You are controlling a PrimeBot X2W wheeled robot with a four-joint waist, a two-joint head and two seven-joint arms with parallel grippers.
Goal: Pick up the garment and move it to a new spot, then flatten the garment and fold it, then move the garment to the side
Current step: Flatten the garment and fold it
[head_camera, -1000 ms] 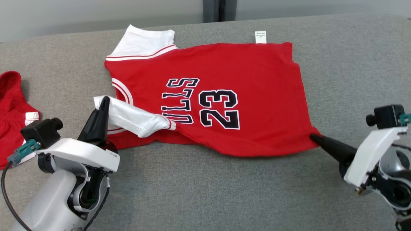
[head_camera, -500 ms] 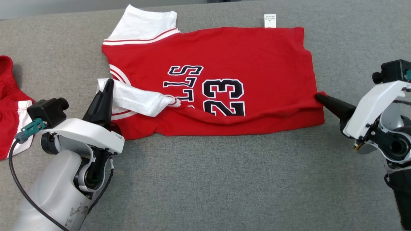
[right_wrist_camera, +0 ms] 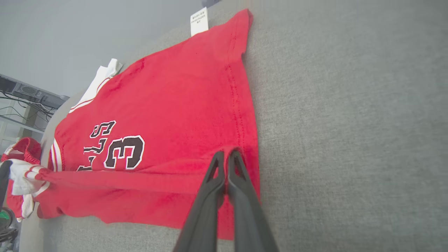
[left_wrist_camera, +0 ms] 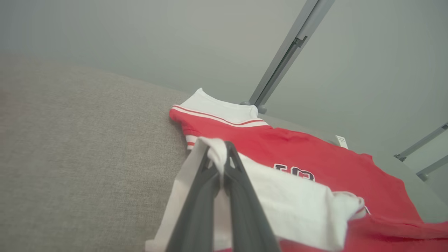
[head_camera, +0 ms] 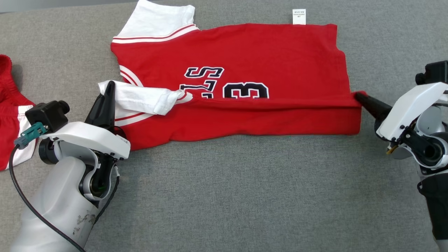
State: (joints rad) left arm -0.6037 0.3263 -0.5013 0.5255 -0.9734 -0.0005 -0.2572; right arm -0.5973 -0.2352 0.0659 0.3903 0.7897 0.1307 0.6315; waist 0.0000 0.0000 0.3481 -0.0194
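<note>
The garment [head_camera: 245, 52] is a red jersey with white sleeves and black lettering, spread on a grey cushion. Its near edge is lifted and folded away from me, covering the lower half of the number. My left gripper [head_camera: 110, 85] is shut on the near white sleeve [head_camera: 140, 99], which it holds raised over the chest; the left wrist view shows white cloth [left_wrist_camera: 297, 206] pinched in my left gripper [left_wrist_camera: 220, 154]. My right gripper [head_camera: 358, 96] is shut on the red hem corner, and in the right wrist view my right gripper [right_wrist_camera: 226, 155] pinches the fold of the garment [right_wrist_camera: 168, 105].
A second red garment with white trim [head_camera: 12, 115] lies at the left edge of the grey cushion [head_camera: 245, 192]. A white care label [head_camera: 299, 16] sticks out from the jersey's far edge. Behind the cushion stand a grey wall and metal frame [left_wrist_camera: 287, 52].
Both grippers have carried the jersey's near edge away from me, folding it over the number. The head camera has tilted down, so the scene has shifted up the picture.
</note>
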